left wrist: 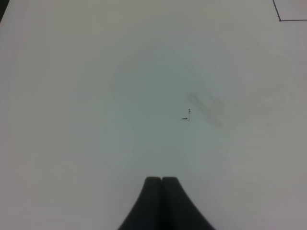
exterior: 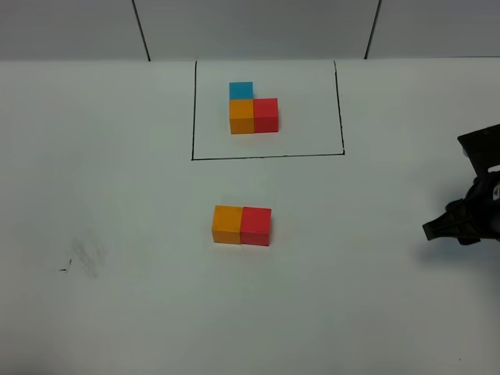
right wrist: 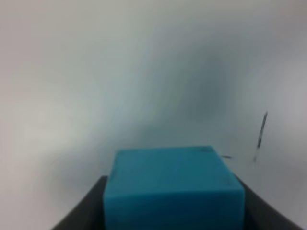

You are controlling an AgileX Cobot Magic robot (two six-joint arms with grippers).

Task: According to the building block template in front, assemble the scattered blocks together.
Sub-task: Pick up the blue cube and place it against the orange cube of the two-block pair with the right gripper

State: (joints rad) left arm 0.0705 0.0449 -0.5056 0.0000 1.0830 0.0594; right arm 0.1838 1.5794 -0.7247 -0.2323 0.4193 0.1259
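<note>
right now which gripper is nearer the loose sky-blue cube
Right. The right gripper holds the sky-blue cube in its grip; the left gripper hangs shut and empty over the white table near a dark smudge, no cube by it.

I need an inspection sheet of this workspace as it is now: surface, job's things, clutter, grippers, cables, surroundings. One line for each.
Surface: white table, with a grey smudge on its left part.
Job's things: template of sky-blue, orange and red cubes inside black outline; loose orange cube and red cube touching side by side; sky-blue cube in right gripper.
Clutter: nothing seen.
Grippers: left gripper shut, empty; right gripper shut on sky-blue cube, at the table's right side.
Cables: nothing seen.
Surroundings: grey wall panels behind.
</note>
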